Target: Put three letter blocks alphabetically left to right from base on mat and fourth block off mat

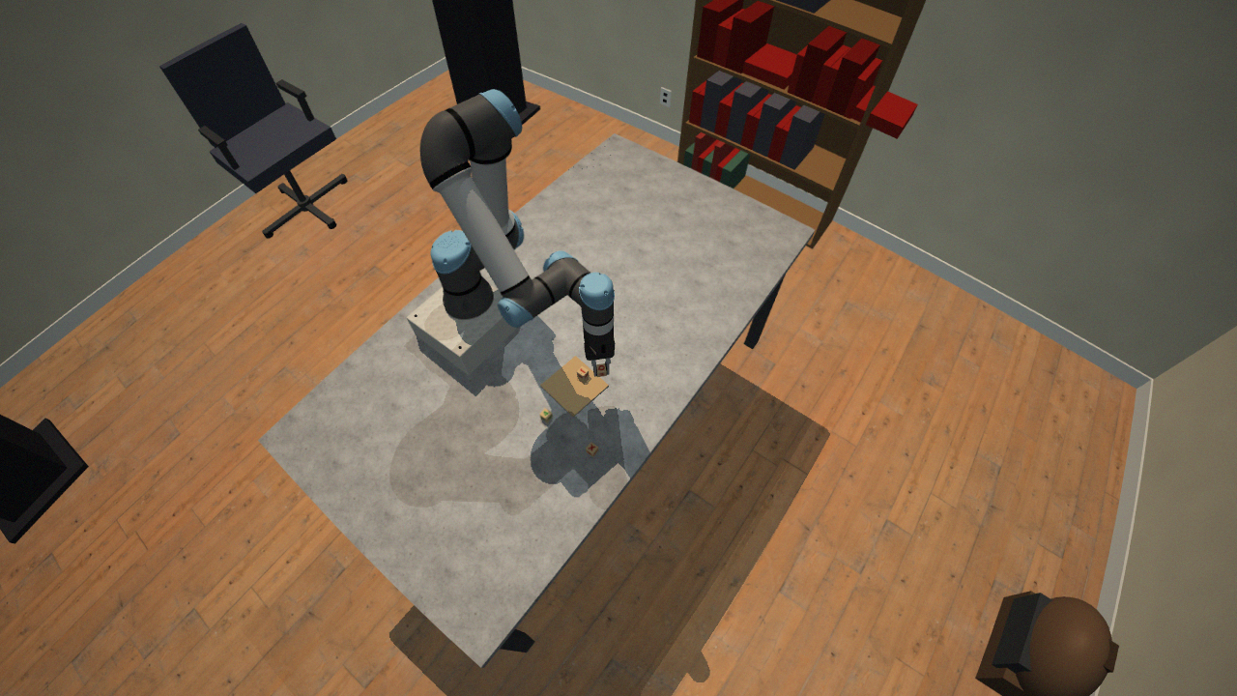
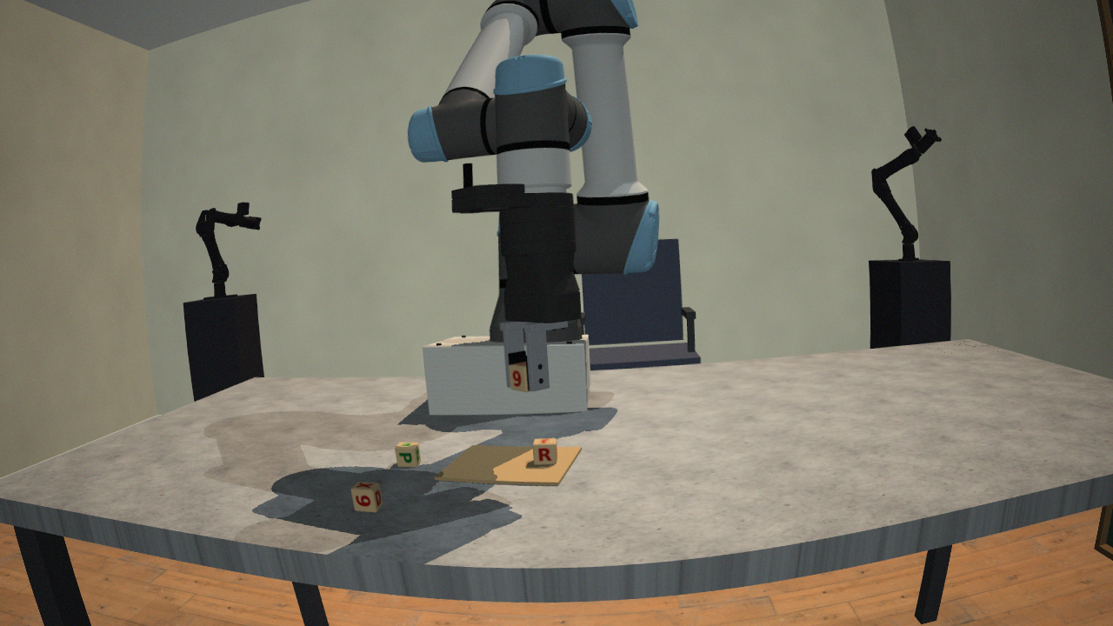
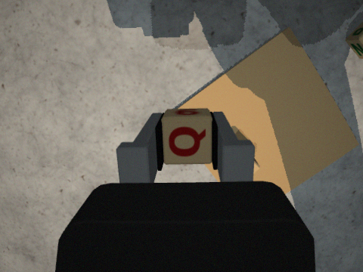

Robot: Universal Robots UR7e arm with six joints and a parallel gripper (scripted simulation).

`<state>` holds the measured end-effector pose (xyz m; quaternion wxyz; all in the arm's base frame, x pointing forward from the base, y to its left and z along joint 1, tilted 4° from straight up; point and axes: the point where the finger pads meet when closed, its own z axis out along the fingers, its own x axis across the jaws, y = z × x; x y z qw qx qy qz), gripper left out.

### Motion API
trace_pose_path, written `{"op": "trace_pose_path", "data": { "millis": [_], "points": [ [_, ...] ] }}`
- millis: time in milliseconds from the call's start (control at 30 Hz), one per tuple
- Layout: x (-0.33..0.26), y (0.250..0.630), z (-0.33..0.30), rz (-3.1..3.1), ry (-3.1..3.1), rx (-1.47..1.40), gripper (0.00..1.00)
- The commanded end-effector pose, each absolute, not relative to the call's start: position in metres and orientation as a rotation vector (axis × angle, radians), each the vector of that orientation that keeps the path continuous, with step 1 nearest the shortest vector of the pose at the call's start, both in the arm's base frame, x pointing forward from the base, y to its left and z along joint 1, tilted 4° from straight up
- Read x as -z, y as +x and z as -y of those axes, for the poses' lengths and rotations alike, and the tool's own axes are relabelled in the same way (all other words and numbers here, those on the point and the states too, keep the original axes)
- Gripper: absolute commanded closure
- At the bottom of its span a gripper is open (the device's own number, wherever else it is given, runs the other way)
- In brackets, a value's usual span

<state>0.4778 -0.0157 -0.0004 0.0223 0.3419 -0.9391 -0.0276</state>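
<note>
Nearest the exterior view, the block with a red 9 on its side [image 2: 365,496] is sitting on the table [image 2: 778,436] in shadow, well off the mat; you can't read its top face from here. Just behind it the green P block [image 2: 407,454] is resting near the mat's edge, also off it. Next, the tan mat [image 2: 489,470] is lying flat with the R block [image 2: 543,451] standing on it towards one side.

Above and behind that, your gripper [image 2: 525,364] is hanging in the air with jaws closed on the Q block [image 3: 186,136], clear of the table. In the wrist view the Q face is pointing up at the camera and the mat is showing to the right of the block.

Handling, as a judgement: these are looking like small rigid cubes, light, not fragile, with flat faces that could slip a little. You're gripping two opposite side faces, which is keeping the letter on top. Take the P block the same way, squarely on its sides.
</note>
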Motion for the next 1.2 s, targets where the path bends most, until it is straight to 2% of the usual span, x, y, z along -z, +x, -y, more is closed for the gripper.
{"op": "trace_pose_path", "data": {
  "millis": [0,1167],
  "points": [
    [0.000,0.465,0.023,2.973,0.853,0.079,0.51],
    [-0.002,0.402,0.042,3.076,-0.144,0.051,0.51]
  ]
}}
